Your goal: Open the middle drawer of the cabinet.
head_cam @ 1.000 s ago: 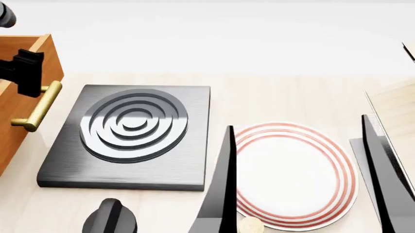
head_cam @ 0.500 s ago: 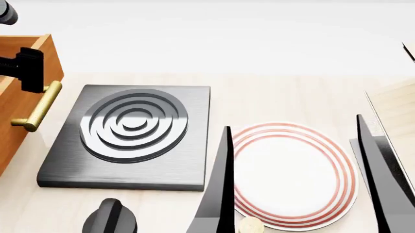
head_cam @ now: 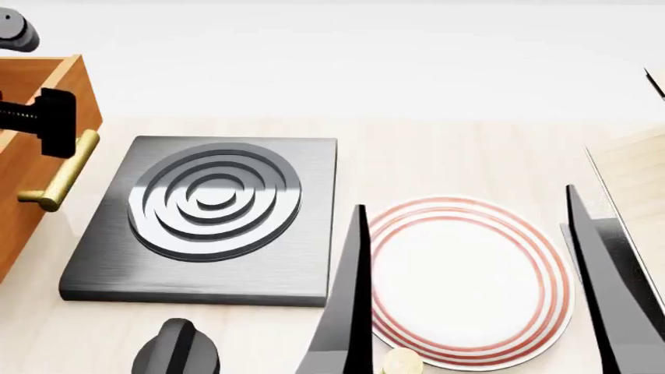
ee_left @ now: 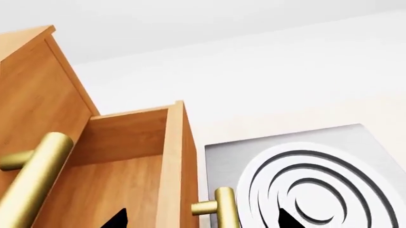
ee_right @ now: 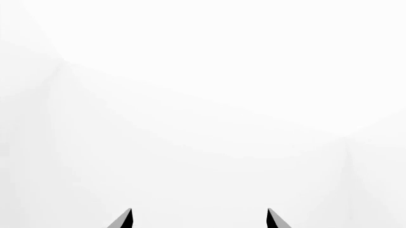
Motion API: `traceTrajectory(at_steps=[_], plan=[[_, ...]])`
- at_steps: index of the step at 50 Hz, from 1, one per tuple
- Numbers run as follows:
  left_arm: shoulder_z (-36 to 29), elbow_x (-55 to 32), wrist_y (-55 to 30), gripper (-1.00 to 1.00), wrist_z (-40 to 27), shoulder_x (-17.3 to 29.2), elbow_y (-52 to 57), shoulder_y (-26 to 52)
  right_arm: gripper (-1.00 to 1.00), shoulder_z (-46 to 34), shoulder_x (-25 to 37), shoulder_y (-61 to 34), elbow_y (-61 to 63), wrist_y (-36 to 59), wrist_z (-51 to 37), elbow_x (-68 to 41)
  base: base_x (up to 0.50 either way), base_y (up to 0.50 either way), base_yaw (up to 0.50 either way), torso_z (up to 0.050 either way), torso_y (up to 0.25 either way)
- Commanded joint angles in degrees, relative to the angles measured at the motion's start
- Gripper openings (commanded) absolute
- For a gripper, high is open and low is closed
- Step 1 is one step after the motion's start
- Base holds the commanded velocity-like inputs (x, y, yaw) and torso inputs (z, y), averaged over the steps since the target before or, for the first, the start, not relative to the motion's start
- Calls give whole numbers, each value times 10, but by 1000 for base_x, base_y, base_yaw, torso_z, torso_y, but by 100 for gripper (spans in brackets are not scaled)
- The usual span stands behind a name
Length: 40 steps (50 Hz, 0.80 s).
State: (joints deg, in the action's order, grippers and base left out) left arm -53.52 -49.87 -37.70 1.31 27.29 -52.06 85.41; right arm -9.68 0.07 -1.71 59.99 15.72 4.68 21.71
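In my head view, the cabinet (head_cam: 21, 195) sits at the far left edge of the pale wooden table (head_cam: 457, 156), orange-brown, only its right part in frame. The middle drawer (head_cam: 65, 86) stands out from it toward the right, and its brass bar handle (head_cam: 62, 175) runs along the front, just left of the grey stove plate (head_cam: 208, 222) with its ringed burner. My left gripper (head_cam: 50, 123) is a black block right at the far end of that handle; from here I cannot tell whether the fingers touch the bar. To the right of the stove plate lies a white plate with red rings (head_cam: 473, 276). 2 dark finger blades of my right gripper (head_cam: 473, 312) rise at the near edge, 1 on each side of that plate, well apart and holding nothing. A black knob (head_cam: 177, 351) sits near the stove plate's near edge, and a pale slanted panel (head_cam: 634, 179) shows at the right.

In my left wrist view, the drawer's open box is seen from above, its handle post and bar low in frame between 2 black fingertips (ee_left: 117, 219), which stand apart on either side of the bar. Another brass handle (ee_left: 35, 175) sits on the drawer front beside it.

In my right wrist view, I see only 2 black fingertips (ee_right: 125, 219), apart, against blank white.
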Motion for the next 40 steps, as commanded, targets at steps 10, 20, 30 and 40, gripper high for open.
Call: traceTrajectory(at_steps=[10,20,30,40], plan=[[-1,10,28,100,24,-25,-64,-3,100,-10,0,3,0,2,2,7,0,0,0,0,0],[-4,21,49,100,35,-37,-101,-2,100,-14,1,5,0,2,3,9,0,0,0,0,0],[-8,36,78,100,53,-58,-161,8,100,-16,1,7,0,1,3,8,0,0,0,0,0],[-8,50,102,100,74,-82,-224,19,100,-17,1,7,0,2,4,7,0,0,0,0,0]])
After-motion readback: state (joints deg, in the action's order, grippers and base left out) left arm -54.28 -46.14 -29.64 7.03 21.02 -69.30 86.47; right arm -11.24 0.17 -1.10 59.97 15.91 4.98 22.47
